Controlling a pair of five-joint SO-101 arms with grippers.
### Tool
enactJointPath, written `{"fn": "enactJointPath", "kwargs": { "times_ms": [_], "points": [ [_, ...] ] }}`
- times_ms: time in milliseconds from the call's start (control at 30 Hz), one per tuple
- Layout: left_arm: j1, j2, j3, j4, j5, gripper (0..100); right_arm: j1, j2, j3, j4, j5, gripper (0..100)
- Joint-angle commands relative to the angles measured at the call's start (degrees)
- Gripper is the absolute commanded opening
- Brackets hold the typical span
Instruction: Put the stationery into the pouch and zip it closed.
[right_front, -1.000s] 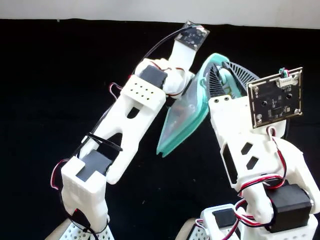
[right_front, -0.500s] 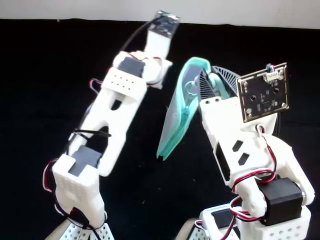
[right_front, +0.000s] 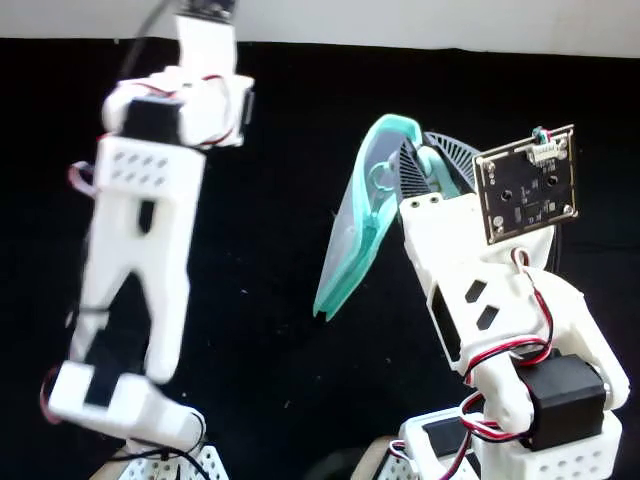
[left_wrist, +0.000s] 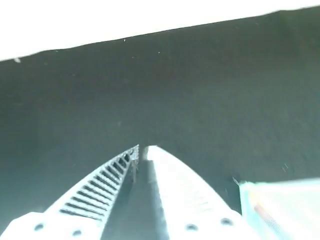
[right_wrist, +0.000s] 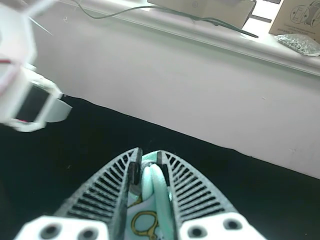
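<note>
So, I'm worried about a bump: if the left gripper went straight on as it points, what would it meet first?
Probably just the black table surface. The left gripper has nothing else ahead, and the pouch is off that line.

No wording or number can be read anywhere. The cardboard box carries a line drawing and small print too fine to make out, and the camera board shows no legible marking.
</note>
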Motion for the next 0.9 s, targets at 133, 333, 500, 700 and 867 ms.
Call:
{"fn": "enactJointPath", "kwargs": {
  "times_ms": [133, 333, 500, 700, 867],
  "points": [
    [4.7, -14.5, -2.5, 22.0, -1.1, 30, -0.4, 0.1, -0.2, -0.8, -0.6, 0.8],
    [15.5, -19.7, 5.1, 22.1, -1.1, 30, -1.5, -0.1, 1.3, -1.1, -0.6, 0.8],
    [23.9, -21.5, 7.3, 22.1, 1.5, 30, -1.5, -0.3, 3.1, -1.2, -0.6, 0.8],
    [25.0, -22.0, 7.2, 22.1, 2.4, 30, -1.5, -0.3, 2.9, -1.2, -0.6, 0.8],
    [26.3, -22.0, 3.0, 22.3, 2.5, 30, -1.5, -0.3, 3.0, -1.3, -0.6, 0.8]
  ]
}}
